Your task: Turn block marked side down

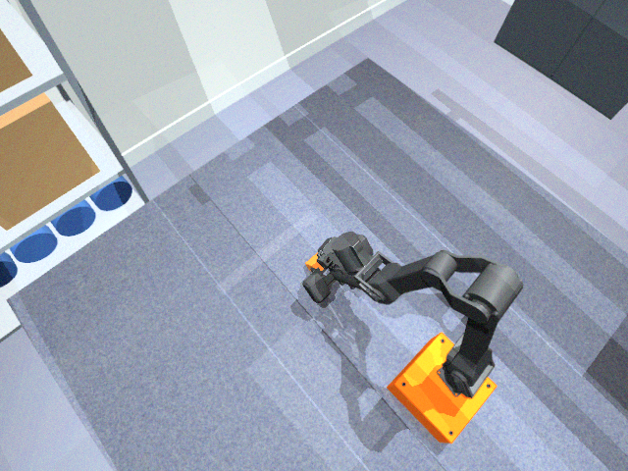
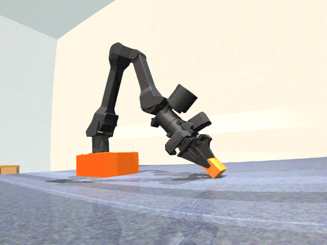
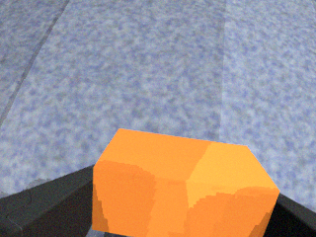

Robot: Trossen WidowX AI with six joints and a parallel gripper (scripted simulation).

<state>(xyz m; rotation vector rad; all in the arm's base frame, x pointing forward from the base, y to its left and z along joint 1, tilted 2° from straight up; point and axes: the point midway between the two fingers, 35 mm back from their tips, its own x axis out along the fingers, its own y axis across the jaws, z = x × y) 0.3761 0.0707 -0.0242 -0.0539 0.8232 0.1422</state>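
Floor (image 2: 251,211) just beneath block (image 2: 214,168) (image 1: 313,262) (image 3: 183,188)

I see one orange block (image 1: 313,262) (image 2: 216,168) (image 3: 185,185), one big orange base (image 1: 427,390) (image 2: 91,165), one black arm (image 1: 413,279) (image 2: 143,72), and maybe four blue round things (image 1: 112,194) on the shelf (image 1: 93,116).

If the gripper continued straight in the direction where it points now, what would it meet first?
Likely the floor, with the tilted orange block touching before the fingers; the remaining gap, if any, is unclear.
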